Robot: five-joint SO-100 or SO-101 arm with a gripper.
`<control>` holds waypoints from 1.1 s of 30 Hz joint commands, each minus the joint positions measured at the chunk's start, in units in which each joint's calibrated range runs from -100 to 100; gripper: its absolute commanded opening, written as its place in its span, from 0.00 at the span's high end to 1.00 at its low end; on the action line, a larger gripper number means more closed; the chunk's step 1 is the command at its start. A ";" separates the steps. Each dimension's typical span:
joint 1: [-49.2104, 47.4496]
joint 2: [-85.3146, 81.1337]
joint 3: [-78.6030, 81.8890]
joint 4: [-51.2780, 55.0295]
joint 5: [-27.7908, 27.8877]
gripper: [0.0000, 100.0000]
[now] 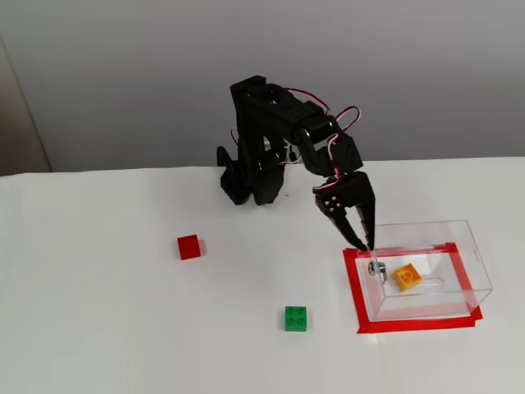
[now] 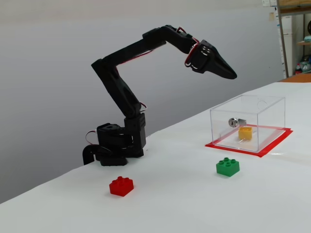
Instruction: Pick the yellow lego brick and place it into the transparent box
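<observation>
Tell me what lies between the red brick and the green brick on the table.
Nothing: in both fixed views the white table between the red brick and the green brick is bare.

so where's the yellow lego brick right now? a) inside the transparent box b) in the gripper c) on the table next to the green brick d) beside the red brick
a: in both fixed views the yellow lego brick lies on the floor of the transparent box, while the gripper hangs above it holding nothing.
</observation>
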 commanded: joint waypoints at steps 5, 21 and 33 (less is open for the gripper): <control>20.81 -9.52 8.15 2.77 0.41 0.99; 29.98 -32.01 42.41 -7.24 0.83 0.99; 19.33 -48.55 62.31 -13.85 0.88 0.99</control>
